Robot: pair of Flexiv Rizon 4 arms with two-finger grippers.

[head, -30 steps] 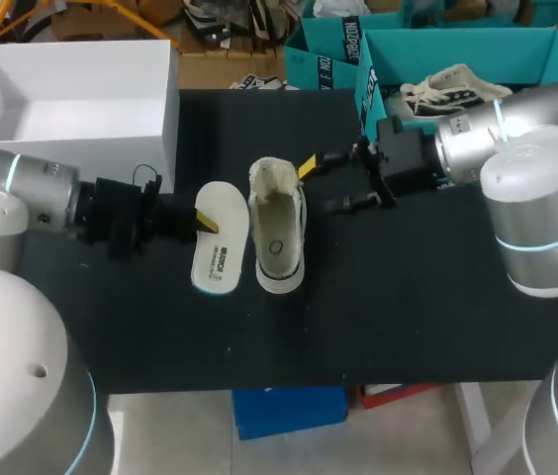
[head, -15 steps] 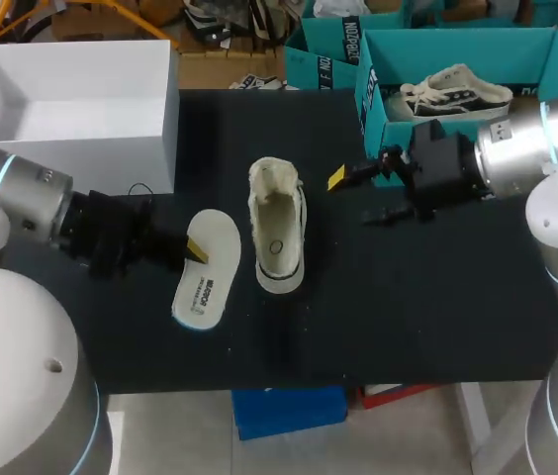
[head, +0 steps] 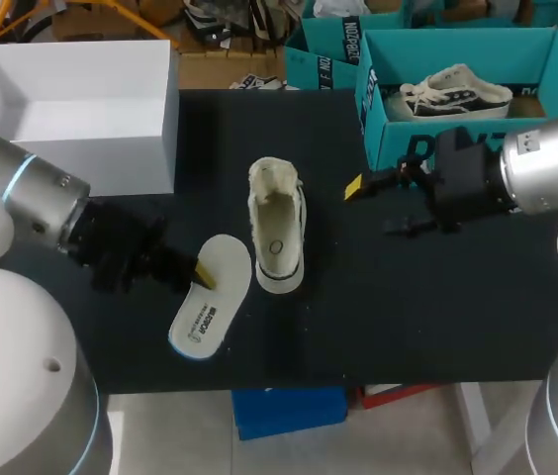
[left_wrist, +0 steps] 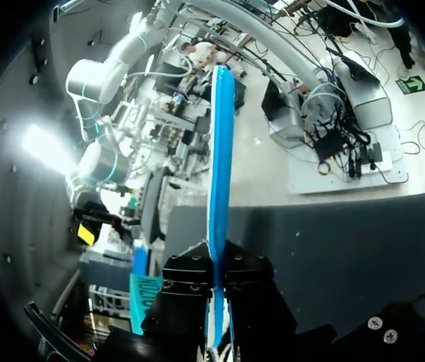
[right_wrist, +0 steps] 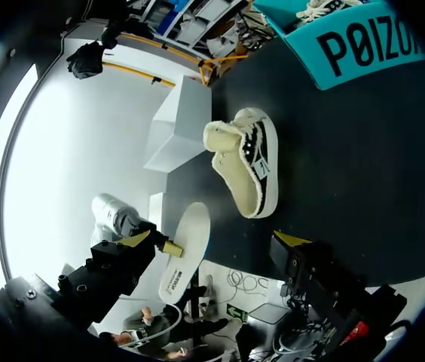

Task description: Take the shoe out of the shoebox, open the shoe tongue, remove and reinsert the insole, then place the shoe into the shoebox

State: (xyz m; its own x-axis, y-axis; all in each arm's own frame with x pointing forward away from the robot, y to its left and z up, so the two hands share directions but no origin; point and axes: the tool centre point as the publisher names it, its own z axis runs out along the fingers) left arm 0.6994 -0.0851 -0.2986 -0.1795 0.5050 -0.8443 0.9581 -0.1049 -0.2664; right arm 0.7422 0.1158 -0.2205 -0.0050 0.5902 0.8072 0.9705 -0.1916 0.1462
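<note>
A cream sneaker with a black side and white sole (head: 277, 236) stands upright mid-table, its opening showing. Just left of it, the white insole (head: 210, 297) is pinched at its upper edge by my left gripper (head: 200, 273), which is shut on it. In the left wrist view the insole (left_wrist: 220, 151) runs edge-on, blue-rimmed, straight out from between the black fingers (left_wrist: 190, 290). My right gripper (head: 376, 206) hangs open right of the shoe, nothing between its fingers. The right wrist view shows the shoe (right_wrist: 246, 170), the insole (right_wrist: 182, 253) and both of its own fingertips (right_wrist: 291, 239).
A teal shoebox (head: 546, 49) at the back right holds another pale sneaker (head: 452, 89). A white open box (head: 111, 158) sits at the back left. The black tabletop (head: 408, 307) reaches to the front edge.
My left gripper has drawn the insole away from the shoe, toward the table's front left. My right gripper has pulled back to the right, away from the shoe, still open.
</note>
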